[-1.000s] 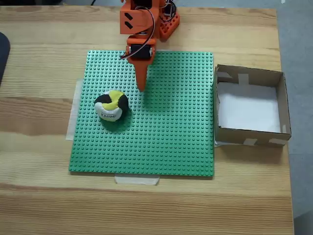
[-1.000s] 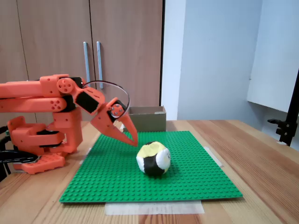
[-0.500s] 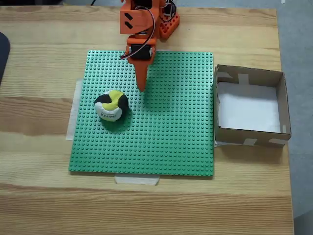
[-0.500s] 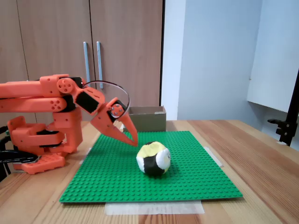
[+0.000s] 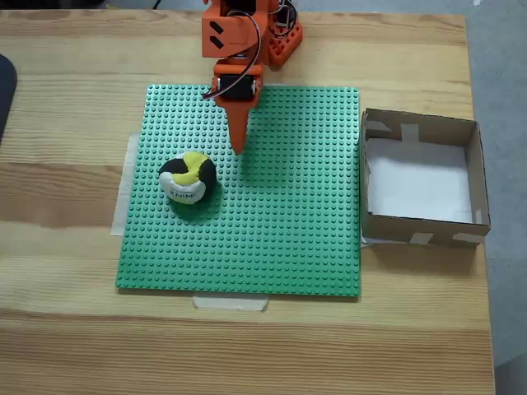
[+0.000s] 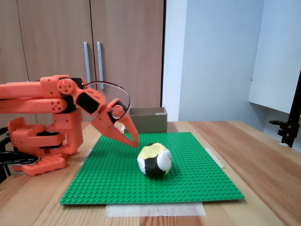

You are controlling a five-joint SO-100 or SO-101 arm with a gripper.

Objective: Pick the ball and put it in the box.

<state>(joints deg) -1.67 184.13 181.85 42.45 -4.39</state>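
Note:
The ball [image 5: 188,178] [image 6: 154,160], patched yellow, black and white, rests on the green studded baseplate [image 5: 280,222] left of centre. My orange gripper [image 5: 239,148] [image 6: 135,140] hangs just above the plate, a short way behind and to the right of the ball in the top-down fixed view, not touching it. Its fingers are together, shut on nothing. The brown cardboard box [image 5: 472,177] [image 6: 148,119] with a white floor sits on the table off the plate's right edge in that same view, nothing inside it.
The arm's orange base [image 5: 276,37] [image 6: 40,141] stands at the plate's far edge. Pale tape [image 5: 230,302] holds the plate to the wooden table [image 5: 74,329]. A dark object [image 5: 4,90] pokes in at the left edge. Cupboard doors [image 6: 94,52] stand behind the table.

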